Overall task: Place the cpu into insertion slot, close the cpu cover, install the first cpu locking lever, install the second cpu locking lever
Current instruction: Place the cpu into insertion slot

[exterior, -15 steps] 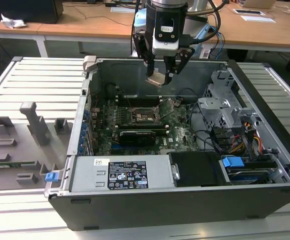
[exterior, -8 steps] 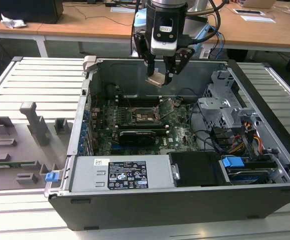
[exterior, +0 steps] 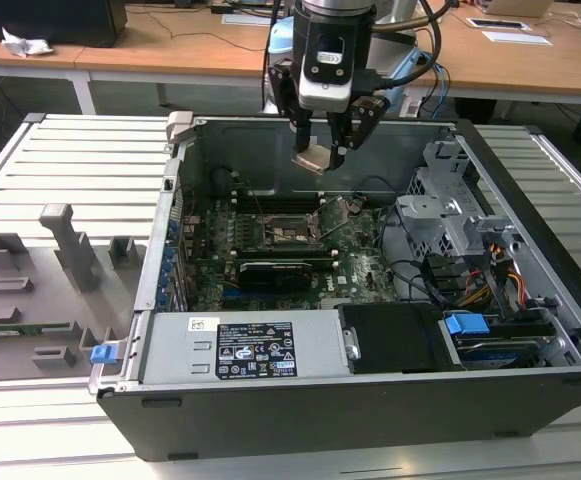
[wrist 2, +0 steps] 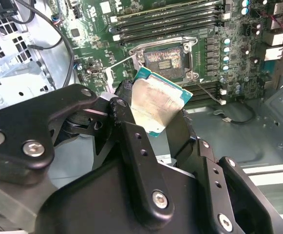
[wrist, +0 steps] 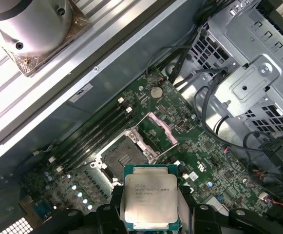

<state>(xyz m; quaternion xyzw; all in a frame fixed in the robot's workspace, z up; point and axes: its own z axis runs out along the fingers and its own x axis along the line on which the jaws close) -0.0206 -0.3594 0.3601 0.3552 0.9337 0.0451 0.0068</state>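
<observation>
- Gripper (exterior: 321,152) hangs over the open computer case (exterior: 270,400), at about 12 o'clock from the insertion slot (exterior: 292,230) in the exterior view.
- Fingers (wrist 2: 124,92) are clamped on the cpu (exterior: 312,158) by its edges. The chip is tilted and off the board, with its metal top showing in both wrist views (wrist 2: 156,105) (wrist: 150,200).
- The slot is bare, with nothing seated in it (wrist: 122,157).
- Cpu cover (wrist: 160,127) is tipped up beside the slot, at about 2 o'clock in the exterior view.
- Graphics card (exterior: 285,272) lies at 6 o'clock from the slot.
</observation>
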